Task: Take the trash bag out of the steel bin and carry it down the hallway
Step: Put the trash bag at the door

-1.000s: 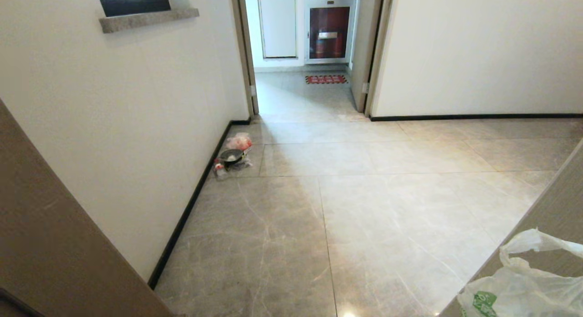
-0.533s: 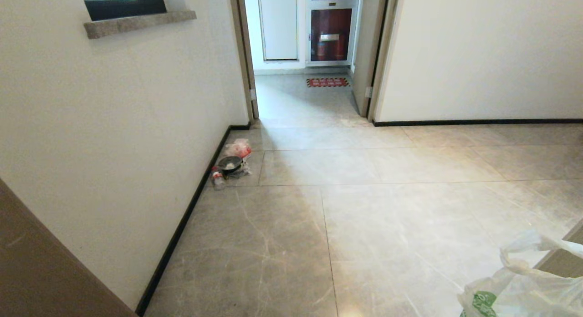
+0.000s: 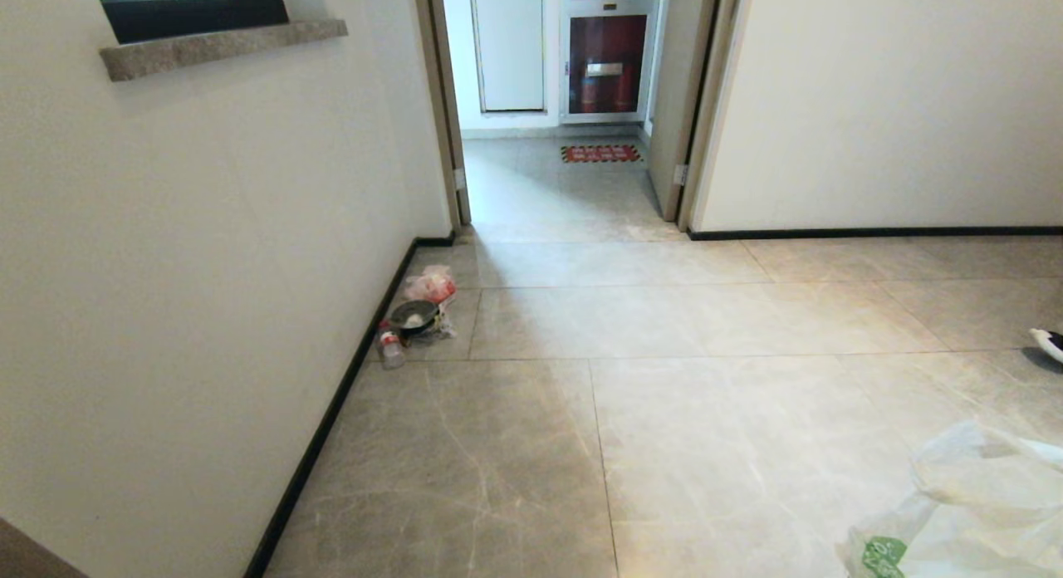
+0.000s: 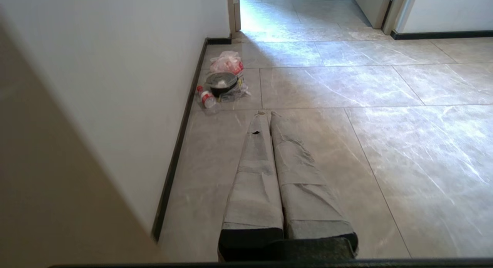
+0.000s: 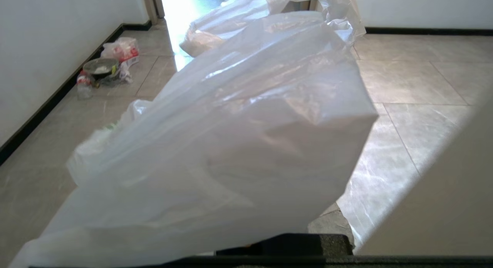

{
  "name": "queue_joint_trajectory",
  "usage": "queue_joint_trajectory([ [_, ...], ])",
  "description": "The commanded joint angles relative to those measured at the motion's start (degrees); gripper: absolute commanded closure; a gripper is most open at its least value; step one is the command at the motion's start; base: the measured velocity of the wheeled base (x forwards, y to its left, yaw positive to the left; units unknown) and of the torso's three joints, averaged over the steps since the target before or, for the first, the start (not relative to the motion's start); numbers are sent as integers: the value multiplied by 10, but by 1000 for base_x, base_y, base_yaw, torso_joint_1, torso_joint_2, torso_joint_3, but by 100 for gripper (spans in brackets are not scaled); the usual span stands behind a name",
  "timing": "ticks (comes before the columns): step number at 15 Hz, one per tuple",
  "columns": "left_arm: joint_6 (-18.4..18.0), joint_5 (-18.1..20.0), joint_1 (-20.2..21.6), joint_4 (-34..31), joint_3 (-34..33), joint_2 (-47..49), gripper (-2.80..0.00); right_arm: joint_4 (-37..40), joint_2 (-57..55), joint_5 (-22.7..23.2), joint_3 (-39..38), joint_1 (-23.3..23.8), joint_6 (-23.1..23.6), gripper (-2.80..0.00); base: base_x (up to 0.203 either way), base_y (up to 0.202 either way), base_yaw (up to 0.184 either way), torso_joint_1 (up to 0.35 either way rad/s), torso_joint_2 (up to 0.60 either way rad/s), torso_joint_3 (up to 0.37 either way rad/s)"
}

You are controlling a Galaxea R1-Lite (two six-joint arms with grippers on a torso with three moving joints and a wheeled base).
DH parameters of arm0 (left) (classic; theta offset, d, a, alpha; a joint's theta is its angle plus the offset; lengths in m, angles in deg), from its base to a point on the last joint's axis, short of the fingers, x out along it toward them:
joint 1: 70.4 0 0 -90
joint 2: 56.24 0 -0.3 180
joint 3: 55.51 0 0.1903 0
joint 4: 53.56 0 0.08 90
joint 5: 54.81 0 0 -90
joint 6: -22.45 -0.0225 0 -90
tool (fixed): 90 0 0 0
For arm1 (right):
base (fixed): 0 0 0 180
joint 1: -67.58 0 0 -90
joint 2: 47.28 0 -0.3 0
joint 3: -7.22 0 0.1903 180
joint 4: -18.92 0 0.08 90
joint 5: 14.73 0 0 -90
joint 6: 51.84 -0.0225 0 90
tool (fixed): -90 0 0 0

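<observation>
The trash bag point(image 5: 238, 118) is draped over the right hand, which is closed on it; in the head view it sits low on the right above the hallway point(image 3: 664, 412) floor. The left hand point(image 4: 265, 114) is held empty, fingers pressed together.

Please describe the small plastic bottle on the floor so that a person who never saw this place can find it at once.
Follow the left wall along its dark skirting toward the open doorway. A little heap of rubbish lies there: a clear bag with red contents and a dark bowl. The bottle is the heap's nearest piece, clear, with a red cap and label.
</observation>
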Motion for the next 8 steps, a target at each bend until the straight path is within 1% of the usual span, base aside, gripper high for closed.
queue_joint_trajectory([
  [1, 0, 0, 0, 0, 0, 0, 0, 0, 0, 0, -1, 0, 1, 0, 189, 0, 4, 2, 1, 0],
  [8, 1, 0, 0, 0, 0, 1, 0, 0, 0, 0, 0, 0, 1, 0, 194, 0, 0, 1, 2, 4],
])
